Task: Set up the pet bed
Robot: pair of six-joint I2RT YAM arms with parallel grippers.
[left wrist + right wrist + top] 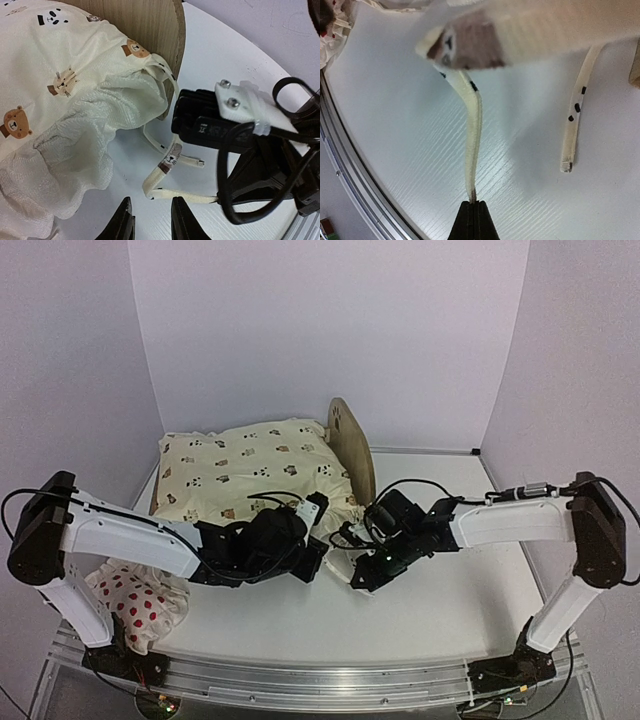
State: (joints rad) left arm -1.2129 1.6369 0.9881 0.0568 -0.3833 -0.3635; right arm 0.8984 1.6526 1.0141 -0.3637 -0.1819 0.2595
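Pet bed [352, 445] stands toward the far edge of the table [460, 590], left of the middle. Its rounded headboard is upright on the right, and the cream animal-print cushion [245, 465] lies over it. The left arm reaches low from the near left corner toward the table's middle, its wrist turned toward the cushion's near right corner. The left gripper [152, 212] has its fingers a little apart with nothing between them, just short of where a cream tie [472, 130] folds above the table. The right arm stretches in from the near right corner, forearm roughly level. The right gripper [472, 220] is pinched tight on that tie's tip.
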